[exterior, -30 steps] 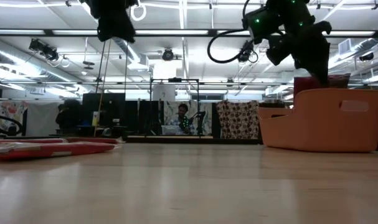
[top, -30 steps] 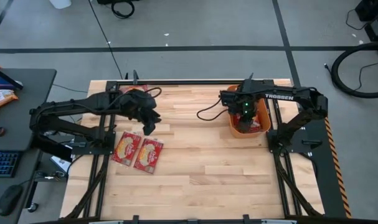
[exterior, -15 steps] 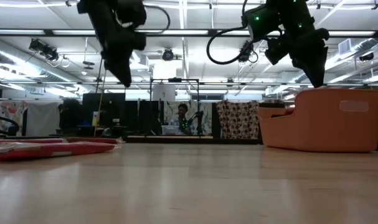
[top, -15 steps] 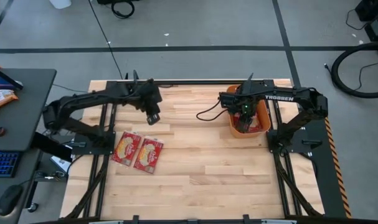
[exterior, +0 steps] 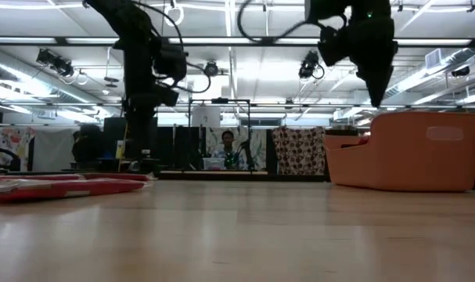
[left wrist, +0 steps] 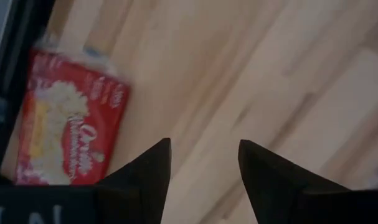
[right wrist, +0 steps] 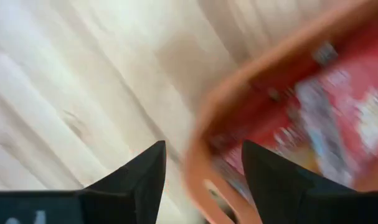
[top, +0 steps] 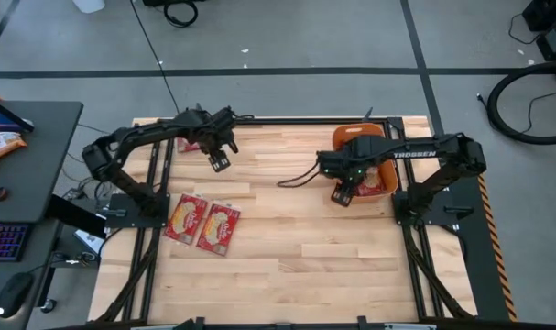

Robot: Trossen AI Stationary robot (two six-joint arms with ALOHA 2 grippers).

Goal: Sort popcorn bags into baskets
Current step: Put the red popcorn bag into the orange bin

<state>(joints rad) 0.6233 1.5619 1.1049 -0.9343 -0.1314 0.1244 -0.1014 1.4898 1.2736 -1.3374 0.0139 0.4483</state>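
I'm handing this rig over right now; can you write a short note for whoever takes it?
Left end effector: open, empty, raised over the far left of the table, next to one popcorn bag at the far edge.
Right end effector: open, empty, at the near left corner of the orange basket.
Done: red packets already lie in the basket.
Left: the far-edge bag and two popcorn bags lying side by side at the near left.

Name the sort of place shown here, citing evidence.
Probably a robotics lab or workshop: a wooden table in a metal frame with two mounted arms, a concrete floor with loose cables, and ceiling strip lights over an open hall.
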